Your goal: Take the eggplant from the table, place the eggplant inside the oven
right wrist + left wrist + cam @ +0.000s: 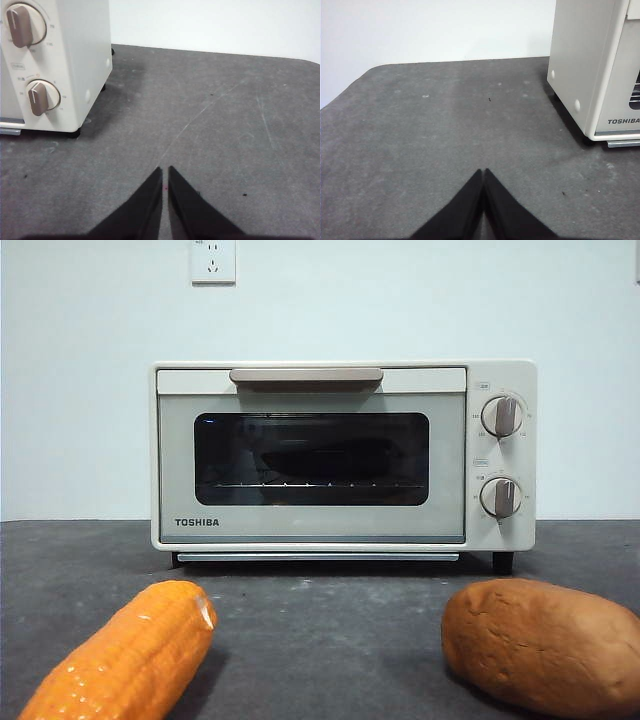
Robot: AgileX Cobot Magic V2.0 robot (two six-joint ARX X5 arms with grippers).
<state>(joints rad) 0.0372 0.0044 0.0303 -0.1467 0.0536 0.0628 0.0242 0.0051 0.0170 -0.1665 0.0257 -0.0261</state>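
eggplant lies inside the shut oven on the grey table; both hands pressed together, empty.

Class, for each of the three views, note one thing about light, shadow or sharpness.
Front view: the oven door glass is dark, the eggplant inside only a dim shape. Left wrist view: the left gripper looks soft-edged. Right wrist view: the oven casts a soft shadow on the table.

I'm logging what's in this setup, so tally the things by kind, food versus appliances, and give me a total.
Food: 3, the eggplant on the rack inside the oven, the orange corn cob and the brown bread-like lump on the table.
Appliances: 1, the cream oven, door closed.
Total: 4
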